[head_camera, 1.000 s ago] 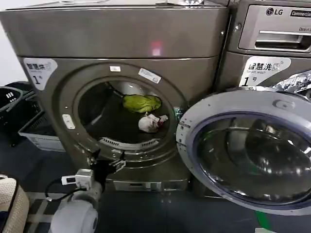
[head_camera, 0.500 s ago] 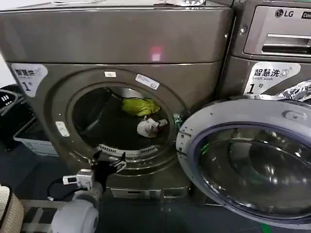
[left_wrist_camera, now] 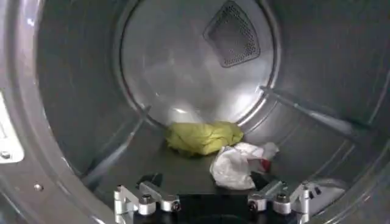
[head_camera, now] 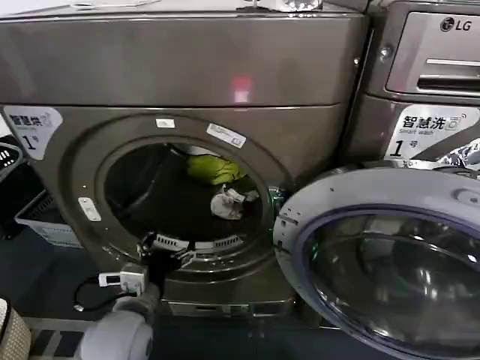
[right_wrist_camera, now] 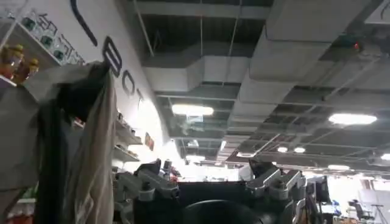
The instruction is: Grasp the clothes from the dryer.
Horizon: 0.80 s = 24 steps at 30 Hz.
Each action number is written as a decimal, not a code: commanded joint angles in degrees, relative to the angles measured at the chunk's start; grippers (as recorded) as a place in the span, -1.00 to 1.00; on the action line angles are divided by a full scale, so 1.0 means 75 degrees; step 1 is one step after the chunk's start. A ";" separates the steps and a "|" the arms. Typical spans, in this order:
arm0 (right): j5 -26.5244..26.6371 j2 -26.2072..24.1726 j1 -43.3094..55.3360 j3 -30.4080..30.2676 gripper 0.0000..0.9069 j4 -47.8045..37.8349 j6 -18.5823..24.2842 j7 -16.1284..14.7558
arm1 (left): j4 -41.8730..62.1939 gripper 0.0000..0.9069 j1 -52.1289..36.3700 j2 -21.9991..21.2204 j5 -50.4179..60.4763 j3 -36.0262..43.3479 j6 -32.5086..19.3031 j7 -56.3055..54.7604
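The left claw, fingers spread wide and holding nothing, is hovering at the dryer porthole's lower rim; the clothes are lying deeper inside the drum.

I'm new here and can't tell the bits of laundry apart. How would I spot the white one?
Look into the open dryer on the left. On the drum floor, the white bundle lies just in front of the green garment. It is smaller, crumpled, with a pinkish spot.
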 commanded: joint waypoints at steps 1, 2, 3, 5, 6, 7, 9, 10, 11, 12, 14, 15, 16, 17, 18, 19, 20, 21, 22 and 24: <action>-0.0009 0.0010 -0.0003 0.0005 1.00 -0.0032 0.0008 0.0003 | 0.0016 1.00 -0.0008 -0.0007 0.0006 0.0008 0.0374 -0.0024; -0.0009 0.0012 -0.0003 0.0007 1.00 -0.0033 0.0009 0.0002 | 0.0024 1.00 -0.0014 -0.0014 0.0003 0.0010 0.0374 -0.0026; -0.0011 0.0011 0.0000 0.0008 1.00 -0.0033 0.0008 -0.0001 | 0.0025 1.00 -0.0017 -0.0018 0.0005 0.0012 0.0374 -0.0024; -0.0010 0.0006 0.0001 0.0011 1.00 -0.0036 0.0009 -0.0001 | 0.0018 1.00 -0.0019 -0.0019 -0.0010 0.0020 0.0374 -0.0021; -0.0009 0.0004 0.0002 0.0013 1.00 -0.0036 0.0009 0.0000 | 0.0015 1.00 -0.0019 -0.0017 -0.0026 0.0023 0.0374 -0.0026; -0.0009 0.0005 0.0002 0.0013 1.00 -0.0036 0.0010 0.0001 | 0.0003 1.00 -0.0017 -0.0016 -0.0097 0.0021 0.0374 -0.0054; -0.0013 0.0011 0.0006 0.0007 1.00 -0.0035 0.0009 0.0003 | -0.0019 1.00 -0.0008 -0.0011 -0.0218 0.0020 0.0374 -0.0113; -0.0015 0.0017 0.0007 0.0006 1.00 -0.0031 0.0010 0.0000 | -0.0018 1.00 -0.0007 -0.0014 -0.0214 0.0024 0.0374 -0.0115; -0.0012 0.0016 0.0008 0.0004 1.00 -0.0030 0.0011 0.0002 | -0.0008 1.00 -0.0012 -0.0017 -0.0205 0.0026 0.0374 -0.0111; -0.0012 0.0016 0.0007 0.0004 1.00 -0.0031 0.0012 0.0000 | 0.0002 1.00 -0.0018 -0.0017 -0.0200 0.0025 0.0374 -0.0110; -0.0016 0.0013 0.0001 0.0015 1.00 -0.0050 0.0016 0.0001 | 0.0011 1.00 -0.0028 -0.0020 -0.0192 0.0027 0.0374 -0.0107; -0.0016 0.0016 0.0001 0.0015 1.00 -0.0053 0.0016 0.0001 | 0.0020 1.00 -0.0032 -0.0020 -0.0188 0.0027 0.0374 -0.0108; -0.0019 0.0020 0.0003 0.0011 1.00 -0.0049 0.0018 -0.0002 | 0.0031 1.00 -0.0033 -0.0019 -0.0180 0.0025 0.0374 -0.0107; -0.0020 0.0029 0.0007 0.0006 1.00 -0.0045 0.0016 -0.0003 | 0.0049 1.00 -0.0034 -0.0020 -0.0172 0.0025 0.0374 -0.0111; -0.0021 0.0037 0.0009 0.0000 1.00 -0.0043 0.0016 -0.0003 | 0.0063 1.00 -0.0037 -0.0025 -0.0167 0.0026 0.0374 -0.0117; -0.0023 0.0046 0.0006 -0.0002 1.00 -0.0038 0.0010 -0.0009 | 0.0081 1.00 -0.0039 -0.0028 -0.0148 0.0026 0.0374 -0.0119; -0.0026 0.0064 0.0001 -0.0014 1.00 -0.0026 0.0008 -0.0003 | 0.0087 1.00 -0.0036 -0.0025 -0.0148 0.0028 0.0374 -0.0117; -0.0043 0.0072 0.0004 -0.0015 1.00 -0.0022 0.0037 0.0000 | 0.0101 1.00 -0.0040 -0.0028 -0.0151 0.0029 0.0374 -0.0115; -0.0042 0.0081 0.0007 -0.0014 1.00 -0.0024 0.0061 0.0000 | 0.0133 1.00 -0.0064 -0.0030 -0.0149 0.0029 0.0374 -0.0108; -0.0042 0.0099 -0.0006 -0.0019 1.00 -0.0020 0.0095 -0.0005 | 0.0300 1.00 -0.0236 -0.0026 -0.0037 0.0077 0.0374 -0.0057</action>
